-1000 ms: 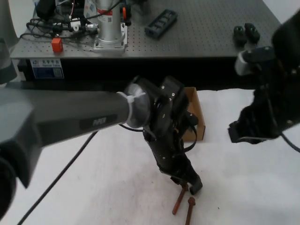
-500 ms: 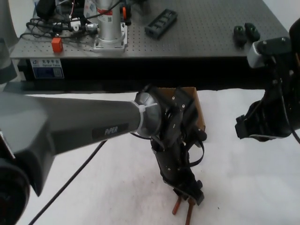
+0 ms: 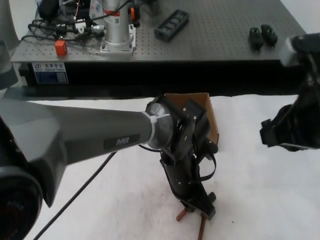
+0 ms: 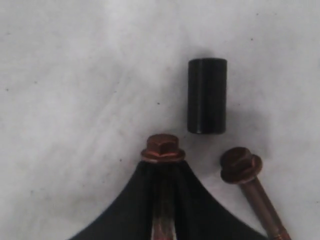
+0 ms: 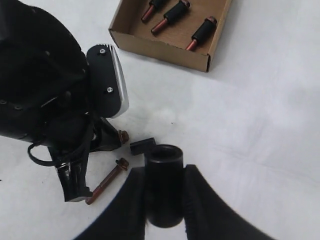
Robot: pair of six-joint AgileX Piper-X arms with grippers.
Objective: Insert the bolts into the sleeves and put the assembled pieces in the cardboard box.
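Bolt (image 4: 162, 149) now pinched by its shaft between the fingers of the left gripper (image 4: 162, 167), with the hexagon head poking out in front. Within the last second, lowered from just above the two bolts on the white cloth (image 3: 100, 200) and closed on this one. Not lifted yet, so far as can be judged.

Just beside the head and not touching it: loose sleeve (image 4: 207, 96), lying flat. Near it, also apart: spare bolt (image 4: 248, 185).

Farther out, at about 2 o'clock from the left gripper in the high view: right arm (image 3: 292, 132), drawn away toward 3 o'clock during the same second. Right gripper (image 5: 164, 192) pressed on both sides of the held sleeve (image 5: 164, 175), with the open bore facing the camera.

At 12 o'clock from the left gripper: cardboard box (image 5: 160, 50), three assembled pieces (image 5: 172, 12) inside.

Meaning for the task, as a judgement: grasp probably done, more free space between the arms. Next, lift the bolt and bring its shaft to the bore of the held sleeve. Afterwards one more pair left on the cloth.
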